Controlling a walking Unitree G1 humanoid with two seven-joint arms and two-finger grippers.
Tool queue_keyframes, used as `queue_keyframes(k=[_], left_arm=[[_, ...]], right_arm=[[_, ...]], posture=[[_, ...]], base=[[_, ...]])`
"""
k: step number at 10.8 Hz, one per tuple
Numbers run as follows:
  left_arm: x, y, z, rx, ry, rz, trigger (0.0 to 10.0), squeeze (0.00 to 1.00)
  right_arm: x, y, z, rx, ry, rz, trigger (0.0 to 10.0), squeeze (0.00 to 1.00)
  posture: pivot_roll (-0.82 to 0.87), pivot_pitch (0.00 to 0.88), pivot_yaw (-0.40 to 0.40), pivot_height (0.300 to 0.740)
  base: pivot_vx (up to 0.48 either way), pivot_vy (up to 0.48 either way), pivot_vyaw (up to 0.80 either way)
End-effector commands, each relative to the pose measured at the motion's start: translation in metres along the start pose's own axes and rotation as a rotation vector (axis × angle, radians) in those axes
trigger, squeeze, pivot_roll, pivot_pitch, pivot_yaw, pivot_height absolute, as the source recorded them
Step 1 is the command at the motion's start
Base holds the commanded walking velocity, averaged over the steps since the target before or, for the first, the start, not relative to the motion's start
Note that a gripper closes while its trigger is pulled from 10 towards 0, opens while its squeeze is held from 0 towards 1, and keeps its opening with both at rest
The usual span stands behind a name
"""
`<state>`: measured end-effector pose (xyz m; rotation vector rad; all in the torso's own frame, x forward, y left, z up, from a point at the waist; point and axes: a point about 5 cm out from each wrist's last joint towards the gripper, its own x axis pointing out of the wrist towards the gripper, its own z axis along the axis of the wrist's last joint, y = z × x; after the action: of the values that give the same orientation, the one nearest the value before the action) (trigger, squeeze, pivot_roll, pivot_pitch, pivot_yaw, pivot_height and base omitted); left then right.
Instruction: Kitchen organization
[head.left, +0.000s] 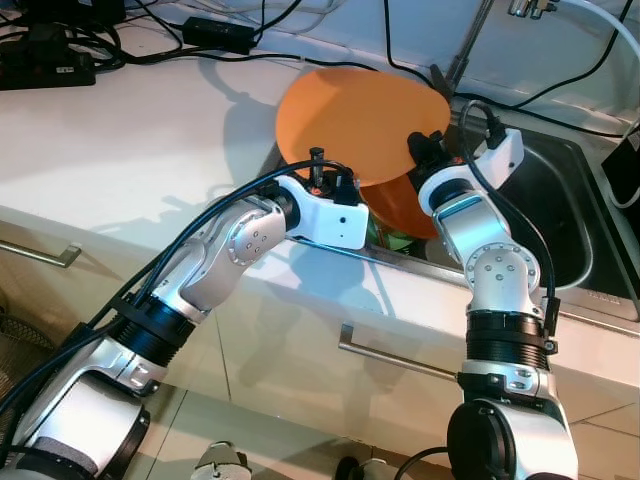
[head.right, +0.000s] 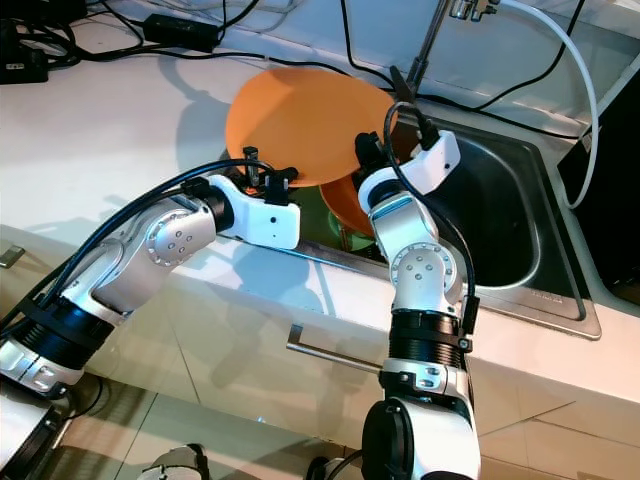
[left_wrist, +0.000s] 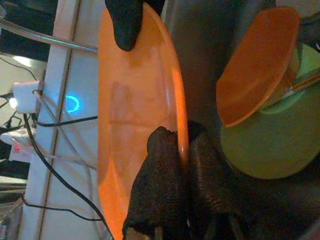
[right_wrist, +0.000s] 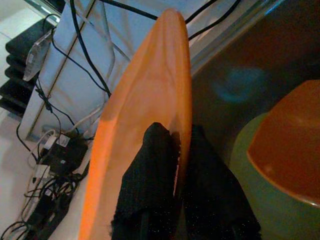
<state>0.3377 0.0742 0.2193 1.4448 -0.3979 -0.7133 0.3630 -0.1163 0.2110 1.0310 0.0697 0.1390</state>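
Orange plate (head.left: 350, 115) between both tools (rim-pinched)

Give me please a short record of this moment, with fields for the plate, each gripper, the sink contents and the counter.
plate: large orange plate, lifted and tilted over the sink's left edge
left gripper: left gripper shut on the plate's rim, one finger on each face
right gripper: right gripper shut on the rim further to the right
sink: steel sink, holds an orange bowl leaning on a green dish
counter: white counter, black cables along its back edge
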Motion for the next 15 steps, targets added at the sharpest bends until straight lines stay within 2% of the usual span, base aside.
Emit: queue_keyframes(k=[1,5,10,11,13,14,15], left_arm=[[-0.001,0.013,0.004,0.003,-0.02,0.051,10.0,1.0],[0.0,0.012,0.005,-0.013,-0.024,0.051,10.0,1.0],[0.0,0.011,0.004,-0.01,-0.018,0.052,10.0,1.0],[0.0,0.011,0.004,-0.008,-0.015,0.048,10.0,0.0],[0.0,0.01,0.005,-0.011,-0.015,0.044,10.0,0.0],[0.0,0.008,0.005,-0.028,-0.013,0.041,10.0,0.0],[0.0,0.004,0.003,-0.08,-0.005,0.035,10.0,0.0]], right_arm=[[0.003,0.012,-0.004,0.007,0.01,0.031,0.0,0.0],[0.002,0.01,-0.001,0.052,-0.013,0.017,0.0,0.0],[0.003,-0.002,0.021,0.15,-0.137,-0.051,0.0,0.0],[0.002,-0.008,0.03,0.168,-0.18,-0.074,0.0,0.0],[0.001,-0.019,0.045,0.162,-0.241,-0.115,0.0,0.0],[0.001,-0.025,0.052,0.122,-0.268,-0.136,0.0,0.0],[0.001,-0.036,0.054,0.013,-0.272,-0.189,10.0,0.0]], posture=[[0.07,0.082,-0.129,0.74],[0.06,0.084,-0.127,0.74],[0.07,0.084,-0.129,0.74],[0.07,0.083,-0.129,0.74],[0.06,0.083,-0.129,0.74],[0.06,0.085,-0.13,0.74],[0.06,0.085,-0.13,0.74]], base=[[0.0,0.0,0.0],[0.0,0.0,0.0],[0.0,0.0,0.0],[0.0,0.0,0.0],[0.0,0.0,0.0],[0.0,0.0,0.0],[0.0,0.0,0.0]])
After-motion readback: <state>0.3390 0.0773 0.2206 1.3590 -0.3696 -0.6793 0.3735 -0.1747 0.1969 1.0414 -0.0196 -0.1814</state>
